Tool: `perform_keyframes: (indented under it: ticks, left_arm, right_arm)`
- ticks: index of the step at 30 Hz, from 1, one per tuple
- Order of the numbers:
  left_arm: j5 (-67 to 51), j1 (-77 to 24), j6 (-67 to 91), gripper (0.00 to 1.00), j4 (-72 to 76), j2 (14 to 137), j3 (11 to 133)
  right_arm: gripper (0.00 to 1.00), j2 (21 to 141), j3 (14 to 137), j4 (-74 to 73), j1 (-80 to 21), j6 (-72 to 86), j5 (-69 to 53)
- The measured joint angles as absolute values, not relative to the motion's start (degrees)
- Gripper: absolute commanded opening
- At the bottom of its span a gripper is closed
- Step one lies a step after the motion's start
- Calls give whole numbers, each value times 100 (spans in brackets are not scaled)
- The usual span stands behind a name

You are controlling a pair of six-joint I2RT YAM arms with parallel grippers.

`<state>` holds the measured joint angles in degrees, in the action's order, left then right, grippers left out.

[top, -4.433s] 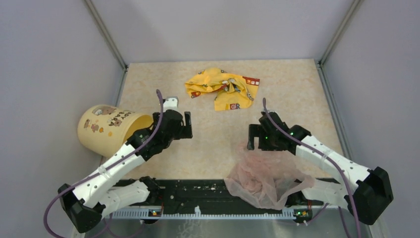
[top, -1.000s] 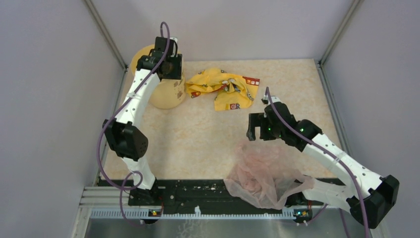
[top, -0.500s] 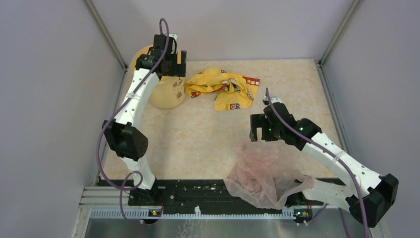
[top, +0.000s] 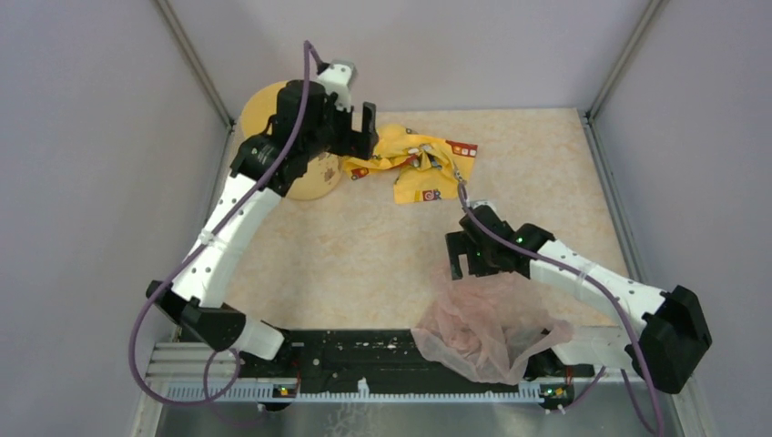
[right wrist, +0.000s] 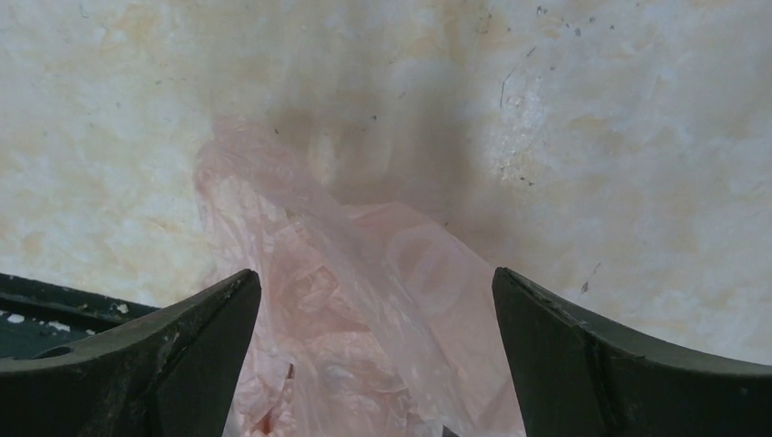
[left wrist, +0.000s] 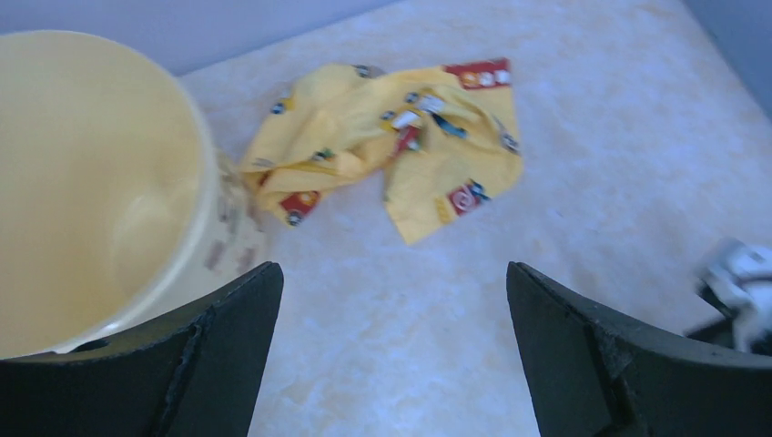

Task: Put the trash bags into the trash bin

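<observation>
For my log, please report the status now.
Left gripper open beside trash bin. Right gripper open above trash bag, nothing held. Yellow wrapper lies near bin.

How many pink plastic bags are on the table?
1. The pink bag lies at the near right edge of the table, beneath the open right gripper; folds may hide another.

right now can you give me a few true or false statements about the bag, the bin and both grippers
1. The trash bag lies inside the trash bin. False: it lies at the near edge of the table, well away from the bin.
2. The right gripper is open over the bag's far edge. True.
3. The left gripper holds the yellow wrapper. False: it is open and empty.
4. The trash bin stands upright at the far left. True.
</observation>
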<state>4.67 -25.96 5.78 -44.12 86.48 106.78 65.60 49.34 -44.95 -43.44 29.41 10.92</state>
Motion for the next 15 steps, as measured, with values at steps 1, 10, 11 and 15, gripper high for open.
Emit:
perform_keyframes:
  ticks: [1, 10, 11, 15]
  left_arm:
    - [311, -2812, 620, 98, -4296, 8438, 10418]
    - [-851, -3352, 1310, 98, -3769, 7332, 7832]
    - [-974, -3393, 1398, 98, -3688, 7227, 7509]
    - [-1332, -3481, 1697, 98, -3481, 6820, 6453]
  right_arm:
    - [96, 6637, 4873, -4440, -4353, 2978, 1098]
    - [34, 6764, 4445, -3992, -4377, 3258, 1444]
    - [24, 6764, 4438, -3931, -4377, 3251, 1457]
    - [2, 6761, 4456, -3667, -4377, 3249, 1509]
